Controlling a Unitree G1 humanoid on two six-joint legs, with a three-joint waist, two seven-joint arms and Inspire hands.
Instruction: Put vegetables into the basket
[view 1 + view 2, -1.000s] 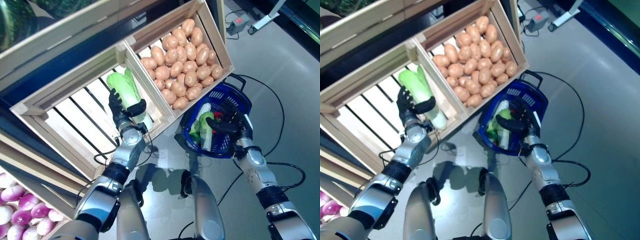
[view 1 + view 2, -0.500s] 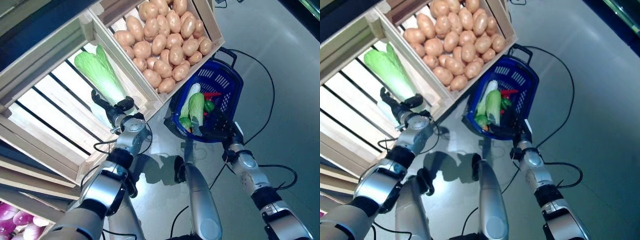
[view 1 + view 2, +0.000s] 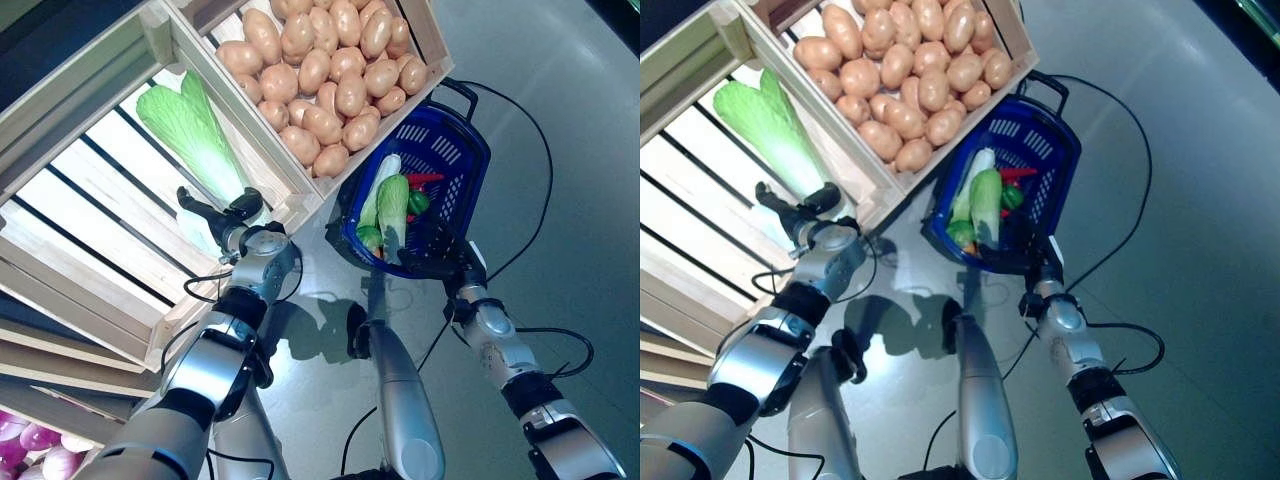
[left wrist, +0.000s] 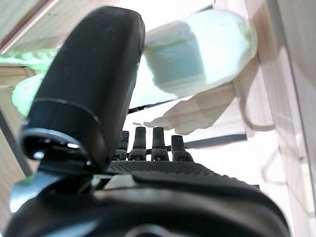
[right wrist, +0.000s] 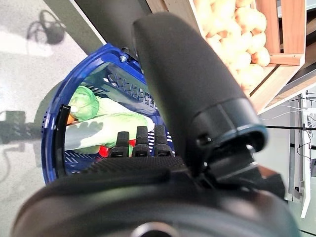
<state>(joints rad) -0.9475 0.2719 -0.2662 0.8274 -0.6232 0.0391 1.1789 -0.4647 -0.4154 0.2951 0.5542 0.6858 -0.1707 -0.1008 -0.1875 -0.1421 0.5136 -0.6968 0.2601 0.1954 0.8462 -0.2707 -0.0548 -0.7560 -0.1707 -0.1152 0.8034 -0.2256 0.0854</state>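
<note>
Nearest, on the right, right hand point(image 3: 432, 250) open over the near rim of the blue basket point(image 3: 460, 165), carrying it off the floor beside the crates; inside already, a pale-stemmed cabbage point(image 3: 393, 205), something red and other greens, too tangled to name apart. On the left, left hand point(image 3: 225, 222) reaching into the slatted crate point(image 3: 90, 230), thumb and fingers point(image 4: 153, 143) spread either side of the white stem end of the napa cabbage point(image 3: 185, 125); from the wrist view, fingers straight under the stem and thumb standing above it, not closed, so released rather than gripping, though contact with the stem hard to rule out. Step in hand, by judgement: the grasp on the next vegetable, not yet made. Next move likely calling for closing round the thick stem, lifting clear of the crate's front board and the divider, then swinging rightward over the basket mouth, with the basket held steady and level. Napa cabbage lying flat on the slats against the divider, long axis running diagonally away from the robot, stem end near and toward the hand, leafy green tip far and toward the upper left. Beyond the divider, the neighbouring crate heaped with potatoes point(image 3: 330, 75), untouched.
</note>
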